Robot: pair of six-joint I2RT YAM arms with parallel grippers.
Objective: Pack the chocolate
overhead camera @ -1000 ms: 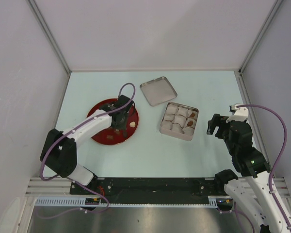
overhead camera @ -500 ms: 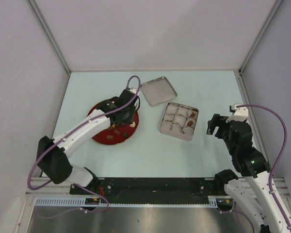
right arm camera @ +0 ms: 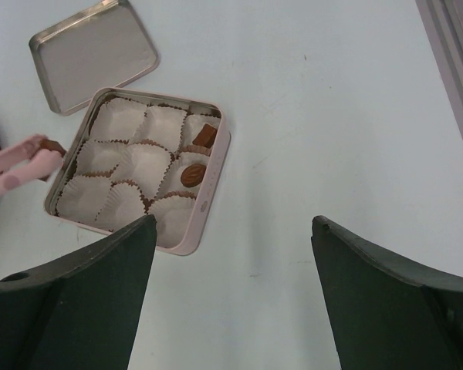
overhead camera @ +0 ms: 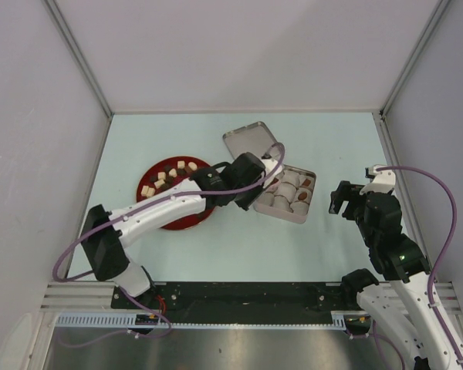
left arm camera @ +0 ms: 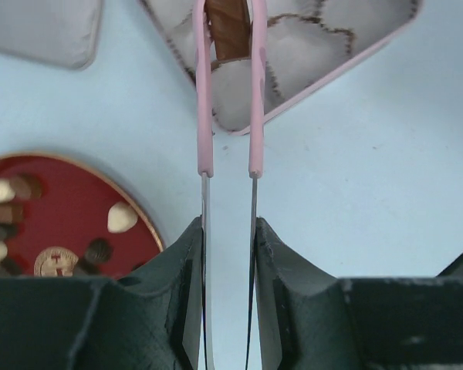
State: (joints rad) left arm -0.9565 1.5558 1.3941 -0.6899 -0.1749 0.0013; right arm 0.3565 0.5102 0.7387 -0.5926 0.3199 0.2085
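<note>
My left gripper is shut on pink tongs. The tong tips pinch a dark brown chocolate over the left edge of the square metal tin. In the right wrist view the tongs and the held piece are at the tin's left side. Two brown pieces lie in paper cups on the tin's right side. More brown and cream pieces sit on the red plate. My right gripper is open and empty, to the right of the tin.
The tin's lid lies open side up behind the tin, next to the plate. White walls with metal posts close in the table on three sides. The black rail with the arm bases runs along the near edge.
My left arm has swung right from over the red plate to the tin's left edge, carrying a brown piece in the tongs. The plate's pieces are uncovered. The right arm has not moved.
</note>
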